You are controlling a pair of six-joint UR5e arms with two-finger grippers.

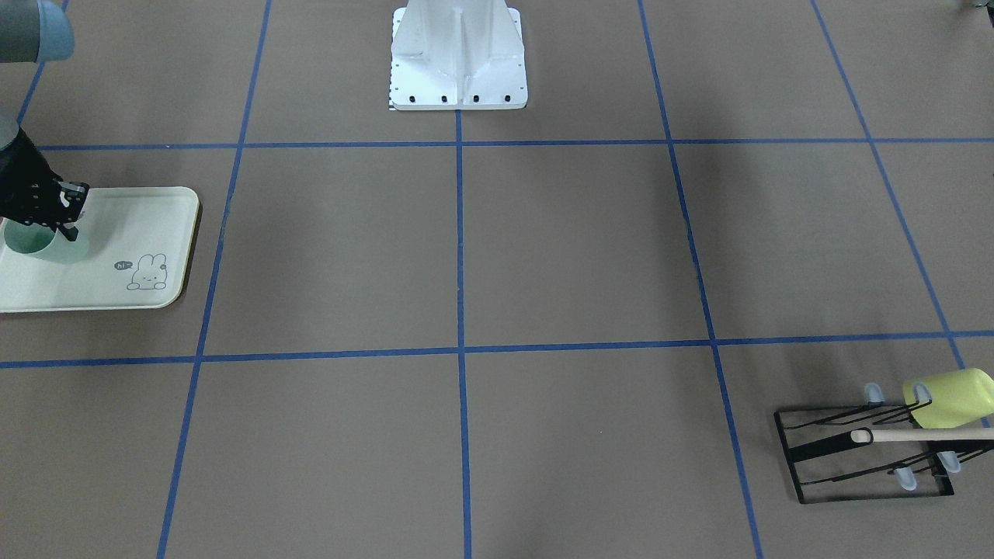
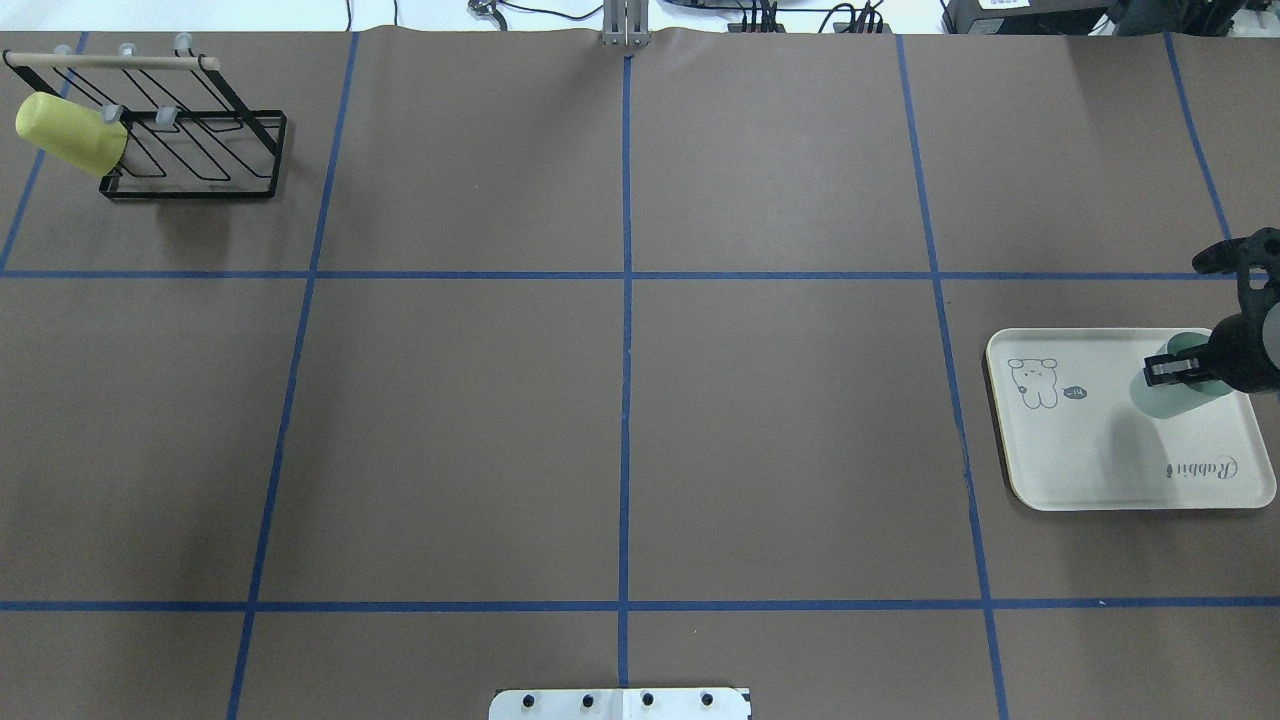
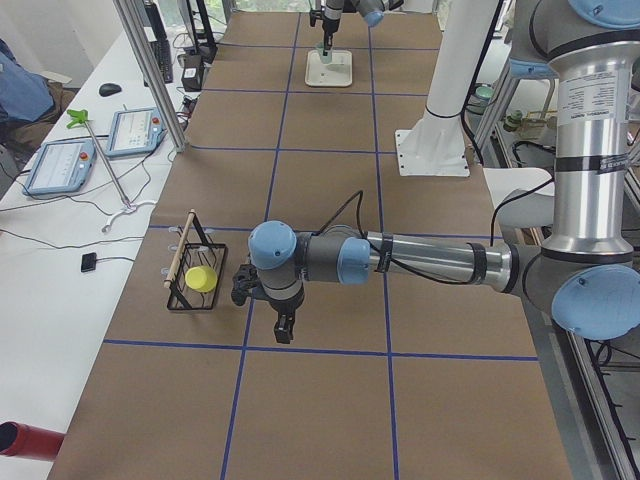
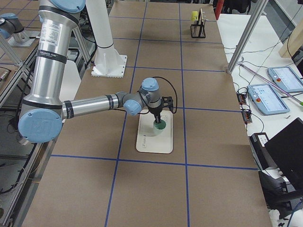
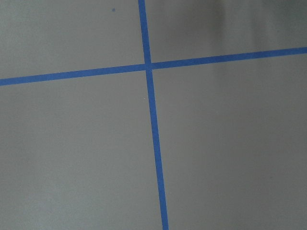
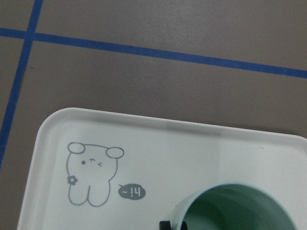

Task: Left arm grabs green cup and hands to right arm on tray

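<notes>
Brown paper tabletop [image 2: 460, 430] gridded with blue tape [image 2: 626, 420]; white side bench [image 3: 60, 255] with two touch-screen pads and loose cables alongside. At 10 o'clock from overhead, black wire rack [image 2: 200, 150] with yellow cup [image 2: 68, 133] hung sideways. Near rack in left side view, left gripper [image 3: 284, 332] pointing down over bare paper, opening impossible to tell. At 6 o'clock, white mounting plate [image 2: 620, 703]. At 3 o'clock, cream tray [image 2: 1080, 470] with bunny drawing; green cup [image 2: 1165, 395] upright toward its 1 o'clock corner, rim pinched by right gripper [image 2: 1168, 370].
</notes>
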